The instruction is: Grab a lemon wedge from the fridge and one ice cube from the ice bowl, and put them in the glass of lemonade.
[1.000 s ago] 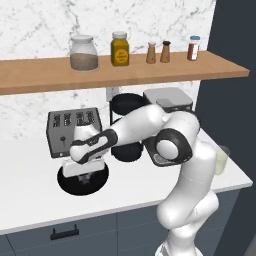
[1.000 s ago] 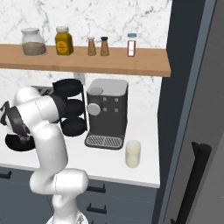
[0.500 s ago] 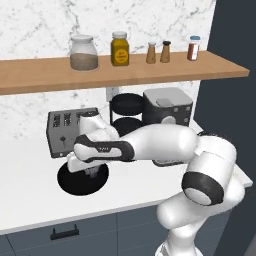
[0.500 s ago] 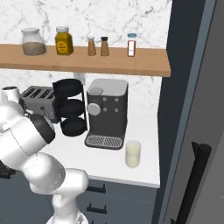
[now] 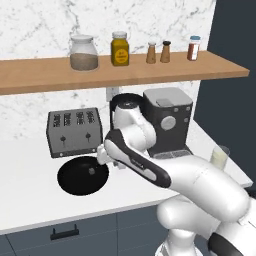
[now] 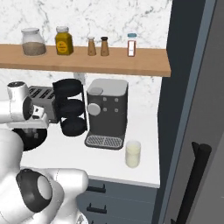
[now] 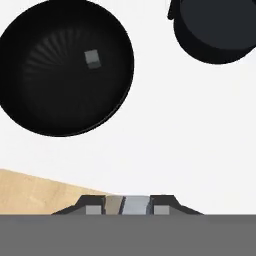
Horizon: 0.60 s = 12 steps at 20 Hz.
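A small grey ice cube (image 7: 92, 58) is seen in the round black bowl (image 7: 30, 100) on the white desk (image 7: 190, 130), ahead of the pincer (image 7: 128, 204); the pincer's grip cannot be told; the small clear glass of pale lemonade (image 6: 133, 154) is set well apart, beside the dark fridge (image 6: 192, 87).

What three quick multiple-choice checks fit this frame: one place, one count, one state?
1. Where does the glass of lemonade stand?
A. On top of the toaster
B. On the counter, right of the coffee machine
C. On the floor

2. How many containers are on the wooden shelf?
A. Five
B. Three
C. Seven

3. What state is the black bowl in?
A. Tipped on its side
B. Piled full of ice
C. Upright, holding one ice cube

Key: 1 B, the right base view shows it on the counter beside the machine; 2 A, two jars, two shakers and one spice bottle; 3 C, the hand view looks down on a single cube.
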Available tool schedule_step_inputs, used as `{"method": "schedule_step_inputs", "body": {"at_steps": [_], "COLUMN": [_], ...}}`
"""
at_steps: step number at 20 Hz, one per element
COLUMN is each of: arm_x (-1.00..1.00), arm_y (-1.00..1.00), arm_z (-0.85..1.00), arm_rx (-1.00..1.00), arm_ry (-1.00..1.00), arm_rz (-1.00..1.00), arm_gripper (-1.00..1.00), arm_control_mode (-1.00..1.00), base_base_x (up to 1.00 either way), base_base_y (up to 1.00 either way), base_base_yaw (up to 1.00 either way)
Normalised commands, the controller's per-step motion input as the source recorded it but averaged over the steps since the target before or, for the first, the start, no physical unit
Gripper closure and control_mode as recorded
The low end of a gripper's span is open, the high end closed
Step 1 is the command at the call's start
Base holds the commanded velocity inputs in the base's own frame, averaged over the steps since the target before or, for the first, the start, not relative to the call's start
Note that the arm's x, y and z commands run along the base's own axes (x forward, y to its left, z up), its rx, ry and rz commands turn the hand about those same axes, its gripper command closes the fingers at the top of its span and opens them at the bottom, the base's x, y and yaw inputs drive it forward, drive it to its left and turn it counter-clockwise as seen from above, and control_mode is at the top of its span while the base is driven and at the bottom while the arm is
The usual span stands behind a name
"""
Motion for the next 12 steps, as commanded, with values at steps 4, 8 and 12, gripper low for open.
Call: {"method": "schedule_step_inputs", "body": {"at_steps": [4, 8, 12], "arm_x": [0.0, 0.0, 0.0], "arm_y": [-1.0, -1.0, -1.0], "arm_z": [0.54, 0.39, 0.28], "arm_rx": [0.0, 0.0, 0.0], "arm_ry": [-0.04, -0.02, 0.0], "arm_rz": [-0.07, -0.11, -0.15], "arm_gripper": [1.0, 1.0, 1.0], "arm_control_mode": [-1.0, -1.0, -1.0], "base_base_x": [0.0, 0.0, 0.0], "base_base_y": [0.0, 0.0, 0.0], "base_base_yaw": [0.0, 0.0, 0.0]}}
